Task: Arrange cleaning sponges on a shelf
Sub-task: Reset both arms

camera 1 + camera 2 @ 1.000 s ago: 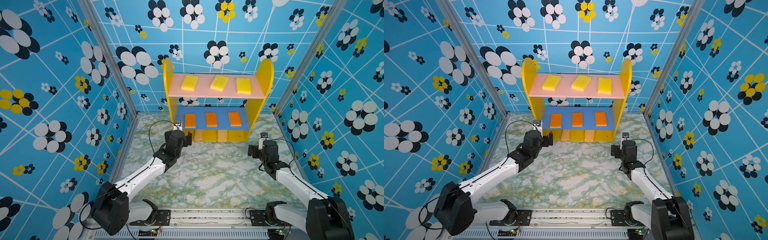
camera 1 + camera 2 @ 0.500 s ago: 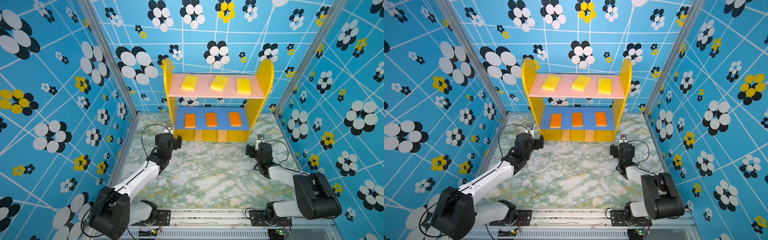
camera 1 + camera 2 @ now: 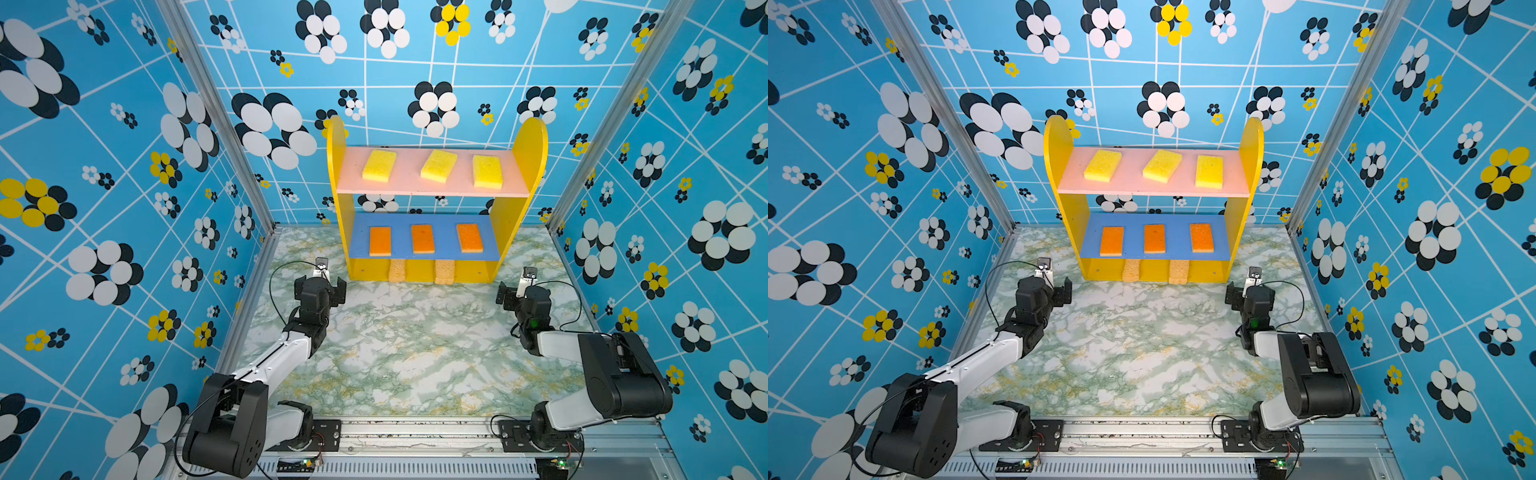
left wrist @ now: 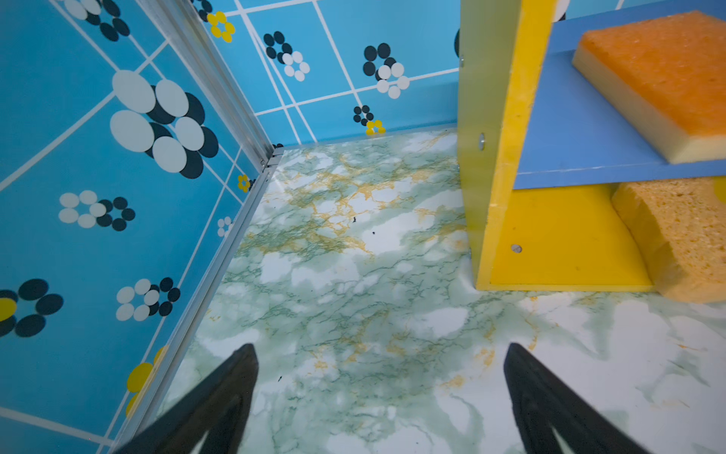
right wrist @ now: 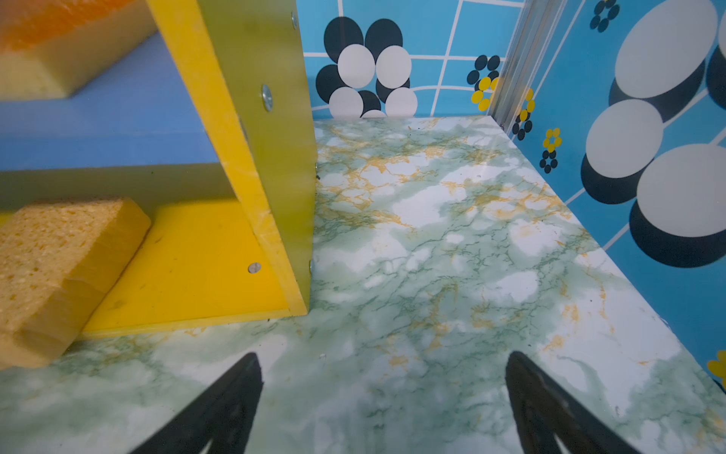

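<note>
Risk, left side: the left gripper (image 3: 320, 286) sits low over the marble table (image 3: 415, 353), jaws spread wide and empty, just beside the shelf (image 3: 338, 166) at its left side panel. A careless swing toward the middle could clip that panel and shake the unit; the three yellow sponges (image 3: 438, 166) on the pink upper board lie loose, the middle one skewed, and could slide.

Risk, centre: the two tan sponges (image 3: 397, 270) stand at the yellow base front, half under the blue board. In the left wrist view the nearer one (image 4: 679, 236) leans partly out onto the table, so a passing arm could drag it off.

Risk, right side: the right gripper (image 3: 517, 291) is likewise wide and empty, near the right side panel; same knock hazard.

Positions: three orange sponges (image 3: 423, 239) lie in a row on the blue lower board, apart from both grippers. The tan sponges lie between the two grippers, touching neither. No sponge remains loose on the open table; arrangement looks complete.
</note>
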You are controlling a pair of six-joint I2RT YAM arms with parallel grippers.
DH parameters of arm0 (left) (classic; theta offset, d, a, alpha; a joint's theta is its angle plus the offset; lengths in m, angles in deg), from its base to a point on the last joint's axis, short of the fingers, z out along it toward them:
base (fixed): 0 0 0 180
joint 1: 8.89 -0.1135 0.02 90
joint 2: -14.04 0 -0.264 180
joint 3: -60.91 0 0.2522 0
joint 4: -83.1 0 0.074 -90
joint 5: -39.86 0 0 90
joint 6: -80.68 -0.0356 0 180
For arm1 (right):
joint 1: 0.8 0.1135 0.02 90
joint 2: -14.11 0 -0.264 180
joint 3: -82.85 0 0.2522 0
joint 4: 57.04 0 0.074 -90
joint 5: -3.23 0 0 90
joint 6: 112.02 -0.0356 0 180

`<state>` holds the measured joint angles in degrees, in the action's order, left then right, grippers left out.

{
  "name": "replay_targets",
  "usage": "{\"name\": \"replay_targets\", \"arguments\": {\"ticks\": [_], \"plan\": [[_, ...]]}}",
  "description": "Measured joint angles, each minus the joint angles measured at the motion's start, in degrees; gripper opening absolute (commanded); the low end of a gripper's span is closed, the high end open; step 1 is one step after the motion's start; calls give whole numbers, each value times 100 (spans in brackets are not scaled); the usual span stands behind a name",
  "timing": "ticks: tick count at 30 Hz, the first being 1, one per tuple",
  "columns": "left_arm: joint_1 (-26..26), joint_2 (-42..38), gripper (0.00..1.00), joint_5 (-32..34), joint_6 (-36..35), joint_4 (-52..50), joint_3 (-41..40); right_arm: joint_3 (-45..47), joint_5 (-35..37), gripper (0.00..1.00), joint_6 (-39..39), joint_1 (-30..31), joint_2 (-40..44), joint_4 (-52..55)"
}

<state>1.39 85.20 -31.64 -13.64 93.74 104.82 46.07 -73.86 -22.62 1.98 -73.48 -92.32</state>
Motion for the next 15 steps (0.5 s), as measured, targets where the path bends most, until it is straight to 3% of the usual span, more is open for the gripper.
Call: {"name": "replay_targets", "arguments": {"ticks": [7, 15], "plan": [[-940, 111, 99, -505, 387, 481, -369, 146, -131, 99, 0, 0, -87, -188], [-1005, 852, 99, -1189, 649, 1604, -802, 146, -133, 99, 0, 0, -87, -306]]}}
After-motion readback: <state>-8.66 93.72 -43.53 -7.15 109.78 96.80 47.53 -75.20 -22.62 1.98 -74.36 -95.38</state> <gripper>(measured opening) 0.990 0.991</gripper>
